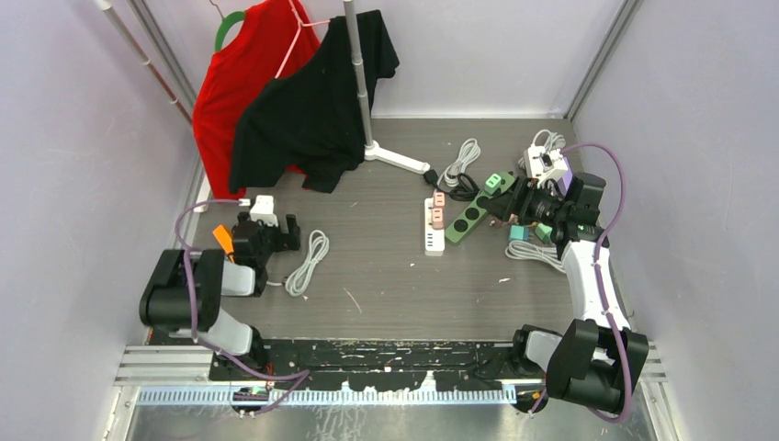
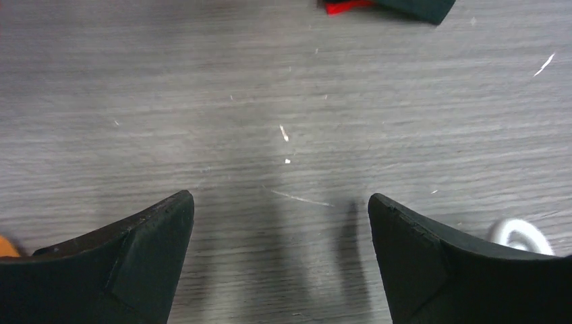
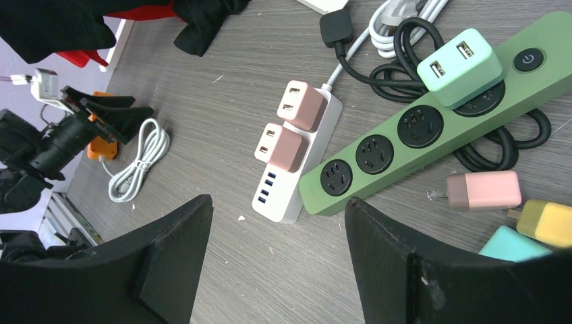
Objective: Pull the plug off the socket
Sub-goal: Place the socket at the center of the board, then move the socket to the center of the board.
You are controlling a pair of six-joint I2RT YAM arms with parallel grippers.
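Landmark: long olive-green plastic power strip on the grey surface.
Seated plug: mint-green square USB adapter, in the socket nearest the green strip's switch.
Also seated: two dusty-pink adapters in the white power strip touching the green strip's other end.
Loose: pink plug, just beside the green strip.
Right hand: fingers apart, empty, above that junction.
Left hand: spread wide, empty, well apart from the green strip.
Progress: nothing gripped; grasp and pull likely both remain.

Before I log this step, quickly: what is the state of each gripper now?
Left gripper: open, holding nothing.
Right gripper: open, holding nothing.
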